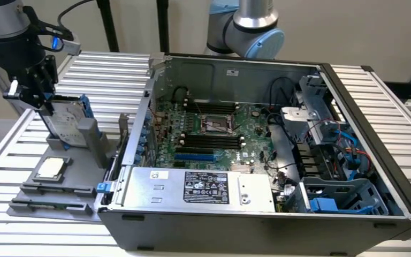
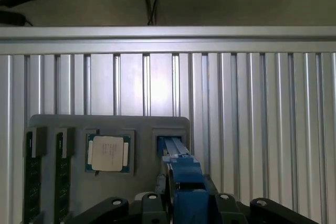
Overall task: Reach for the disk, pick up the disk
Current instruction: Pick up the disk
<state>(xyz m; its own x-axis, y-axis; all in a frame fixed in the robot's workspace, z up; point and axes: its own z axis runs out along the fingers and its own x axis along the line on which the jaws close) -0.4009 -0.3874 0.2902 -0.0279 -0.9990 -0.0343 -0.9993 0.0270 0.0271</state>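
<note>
The disk's lower edge is sunk out of sight in a slot of the grey holder, and the gripper covers its top corner. It stands upright at the exterior view's left: silver-grey metal in a bright blue carrier. In the wrist view the jaws sit clamped against the carrier's edge
</note>
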